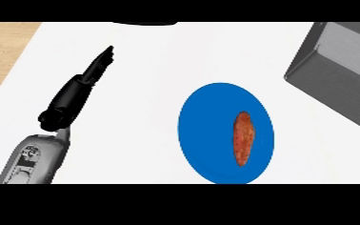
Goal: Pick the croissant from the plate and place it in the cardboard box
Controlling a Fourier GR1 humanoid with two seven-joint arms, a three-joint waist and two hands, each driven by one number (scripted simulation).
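Observation:
A brown-red croissant (243,137) lies on the right half of a blue plate (207,128), lower centre of the head view. The box (330,71) stands at the right edge; it looks grey and only part of it shows. My left hand (76,93) is at the left, well apart from the plate, fingers straight and pointing up toward the far side, holding nothing. My right hand does not show.
The plate and box rest on a white counter top (175,62). A strip of wooden surface (15,43) shows at the upper left. A dark object (144,23) peeks in at the far edge.

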